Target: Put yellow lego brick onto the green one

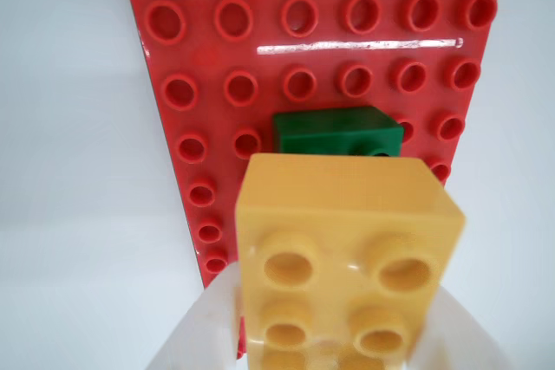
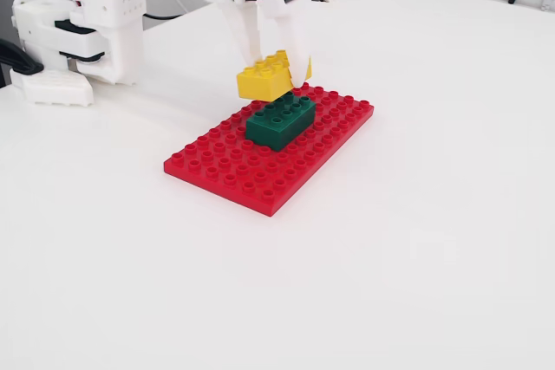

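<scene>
— Where's the yellow lego brick [image 2: 269, 75] right now?

— Off the table, pinched in the gripper [image 2: 276, 65]. The two white fingers [image 2: 250, 34] come straight down on either side of it, closed against its long sides, and there's nothing else in their hold. The brick sits a little tilted, studs up.

— And the green one [image 2: 280, 120]?

— Pressed onto the red baseplate [image 2: 260, 181], around the middle of the plate's length. The yellow brick hangs just above and slightly behind it, in the fixed view. There's a clear gap between the two; they aren't touching.

— Do they line up?

— Roughly the same heading, but the yellow one overhangs the green brick's far end instead of sitting square over it. In the wrist view the yellow lego brick [image 1: 342, 253] fills the bottom middle, and the green one [image 1: 338, 132] peeks out past its far edge, with the red baseplate [image 1: 208, 49] spreading out beyond.

— Where's the plate on the table?

— About the middle of the white worktop [image 2: 416, 240], angled, one corner pointing at the front edge. The arm's white base [image 2: 82, 32] stands in the back left corner, well apart from the plate.

— Can you see the fingers from the wrist camera?

— Only as pale blurred shapes at the bottom corners, either side of the brick.
</scene>
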Controlling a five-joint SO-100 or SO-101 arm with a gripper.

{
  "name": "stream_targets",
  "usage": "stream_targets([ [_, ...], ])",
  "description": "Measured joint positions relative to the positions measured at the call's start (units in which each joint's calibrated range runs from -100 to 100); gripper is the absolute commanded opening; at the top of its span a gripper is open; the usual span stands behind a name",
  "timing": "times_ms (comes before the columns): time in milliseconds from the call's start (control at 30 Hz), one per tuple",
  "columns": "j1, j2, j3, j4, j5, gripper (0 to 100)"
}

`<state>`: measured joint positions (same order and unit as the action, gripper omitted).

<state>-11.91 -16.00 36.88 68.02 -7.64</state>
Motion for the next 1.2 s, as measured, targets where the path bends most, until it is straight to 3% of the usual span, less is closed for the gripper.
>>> stream_targets([
  [300,0.0,7.7,-14.3,7.2,0.0,13],
  [933,0.0,7.9,-11.8,6.3,-1.9,13],
  [1200,0.0,7.9,-11.8,6.3,0.1,13],
])
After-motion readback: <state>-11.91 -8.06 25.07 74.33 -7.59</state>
